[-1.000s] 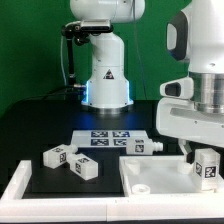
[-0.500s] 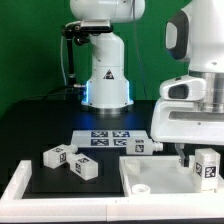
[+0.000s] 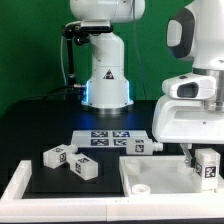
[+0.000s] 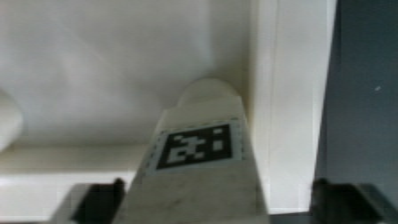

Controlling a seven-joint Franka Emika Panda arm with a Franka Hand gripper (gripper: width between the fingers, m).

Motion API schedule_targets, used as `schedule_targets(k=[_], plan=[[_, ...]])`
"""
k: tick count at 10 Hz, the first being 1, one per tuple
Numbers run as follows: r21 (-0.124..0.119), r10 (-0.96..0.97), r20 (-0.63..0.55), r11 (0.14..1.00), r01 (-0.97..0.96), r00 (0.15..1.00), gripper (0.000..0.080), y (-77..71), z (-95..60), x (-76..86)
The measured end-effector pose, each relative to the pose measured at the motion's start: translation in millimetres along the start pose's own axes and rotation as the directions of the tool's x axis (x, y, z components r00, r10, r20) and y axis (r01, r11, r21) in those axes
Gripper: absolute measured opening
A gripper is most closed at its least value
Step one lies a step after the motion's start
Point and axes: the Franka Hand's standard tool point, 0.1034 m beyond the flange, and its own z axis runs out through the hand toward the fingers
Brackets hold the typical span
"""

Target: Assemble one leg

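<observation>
1. Green backdrop stands behind a black worktop (image 3: 45, 120), with a white robot base (image 3: 106, 75) at the rear centre.
2. Flat on the worktop lies the thin white marker board (image 3: 110, 138), carrying several dark tags.
3. Toward the exterior view's left, two short white blocky legs with black tags (image 3: 70, 161) lie on their sides, just beside each other; whether they touch I cannot tell. Another small white tagged piece (image 3: 141, 147) lies near the marker board's edge on the exterior view's right.
4. A large white square tabletop panel with a raised rim (image 3: 160, 178) sits at the front, toward the exterior view's right.
5. The task's thing, a white tapered furniture leg bearing a square black-and-white tag (image 4: 205, 145), stands upright at the panel's edge on the exterior view's right (image 3: 207, 167), its long axis vertical.
6. In the wrist view the leg's long axis runs along the camera's line of sight, narrowing toward its far end, which points at the white panel surface.
7. The claw (image 4: 210, 200) sits over the leg, its two dark fingers (image 4: 98, 203) apart on either side; whether they press the leg I cannot tell.
</observation>
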Motion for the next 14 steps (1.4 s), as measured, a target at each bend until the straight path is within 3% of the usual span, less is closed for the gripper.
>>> schedule_targets(k=[1, 2, 6, 8, 10, 11, 13, 14], plan=[[0.0, 0.052, 0.0, 0.999, -0.052, 0.999, 0.0425, -0.2, 0.0, -0.1], [0.0, 0.142, 0.0, 0.99, -0.142, 0.99, 0.0282, -0.1, 0.0, 0.0], [0.008, 0.507, 0.009, 0.862, -0.507, 0.862, 0.0283, 2.3, 0.4, 0.2], [0.013, 0.74, 0.029, 0.672, -0.74, 0.672, 0.0283, 4.3, 1.0, 0.3], [0.016, 0.932, 0.077, 0.353, -0.935, 0.354, 0.0284, 7.0, 2.7, 0.6], [0.029, 0.973, 0.109, 0.202, -0.979, 0.204, 0.0284, 8.2, 3.1, -1.0], [0.034, 0.971, 0.108, 0.212, -0.977, 0.214, 0.0284, 8.1, 2.9, -1.5], [0.034, 0.951, 0.105, 0.289, -0.957, 0.291, 0.0366, 8.1, 3.7, -2.5]])
